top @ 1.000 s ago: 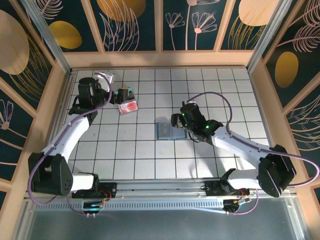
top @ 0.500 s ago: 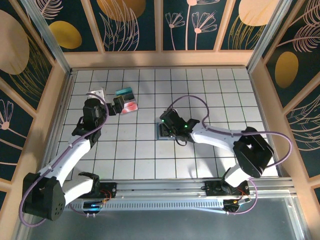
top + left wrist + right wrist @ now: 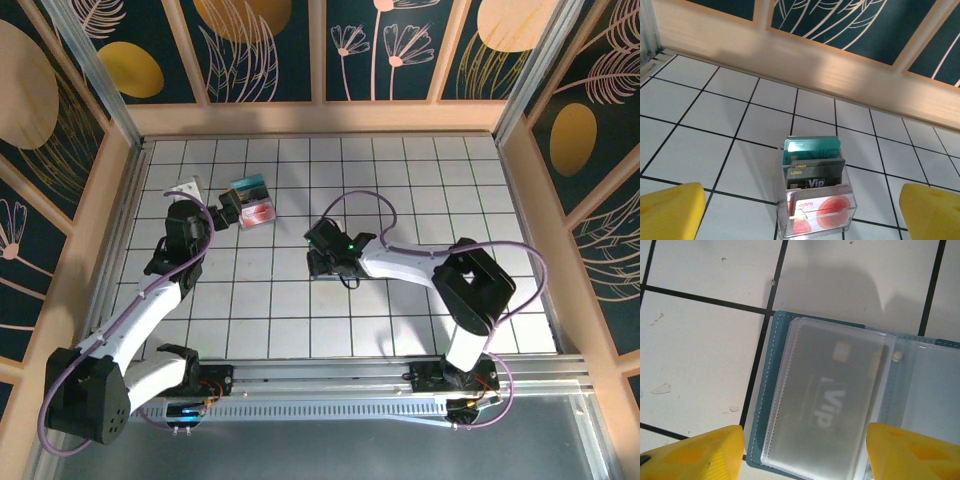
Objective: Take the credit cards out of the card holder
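Holder (image 3: 759,405): lies open and flat near the middle of the table (image 3: 400,180). Has a stitched grey-blue border and a clear sleeve (image 3: 790,370) over one panel. Keeps one card (image 3: 832,400) inside that sleeve, with "Vip" readable through the plastic. Shows a second, paler sleeve on the panel beside it, contents too blurred to tell.

Right gripper (image 3: 805,452): hangs close above the holder with jaws well apart and grips nothing. Has one yellow finger (image 3: 695,455) over bare tile just outside the holder's border and the other over the far panel. Cannot tell whether either tip touches.

Box (image 3: 252,203): stands toward the far left of the table, well apart from the holder. Is clear plastic and holds filed cards (image 3: 812,147) in steps: teal at the back, dark in the middle, white-and-red in front.

Left gripper (image 3: 800,215): faces the box from just beside it, jaws spread wide and empty.
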You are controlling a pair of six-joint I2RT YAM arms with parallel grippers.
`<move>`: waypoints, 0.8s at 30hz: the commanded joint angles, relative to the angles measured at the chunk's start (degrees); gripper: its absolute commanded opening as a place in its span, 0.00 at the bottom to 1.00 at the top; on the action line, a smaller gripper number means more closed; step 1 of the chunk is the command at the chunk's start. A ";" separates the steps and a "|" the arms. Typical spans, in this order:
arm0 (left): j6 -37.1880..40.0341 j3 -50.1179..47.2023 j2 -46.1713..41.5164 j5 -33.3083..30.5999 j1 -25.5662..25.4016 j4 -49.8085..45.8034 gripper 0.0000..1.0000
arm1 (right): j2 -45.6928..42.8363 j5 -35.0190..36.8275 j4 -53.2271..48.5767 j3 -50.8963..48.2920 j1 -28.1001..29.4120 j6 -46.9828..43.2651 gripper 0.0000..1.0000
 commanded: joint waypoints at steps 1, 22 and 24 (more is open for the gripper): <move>-1.09 0.14 0.11 -2.29 -0.17 1.09 0.99 | 1.75 1.04 -2.12 2.06 0.55 -0.78 0.67; -2.62 -0.35 -3.46 -5.02 -0.17 0.69 0.99 | 5.19 2.15 -2.61 0.60 0.55 -0.43 0.58; -2.47 -0.17 -3.84 -5.06 -0.21 0.51 0.99 | 5.51 1.78 -2.52 0.59 0.49 -0.43 0.58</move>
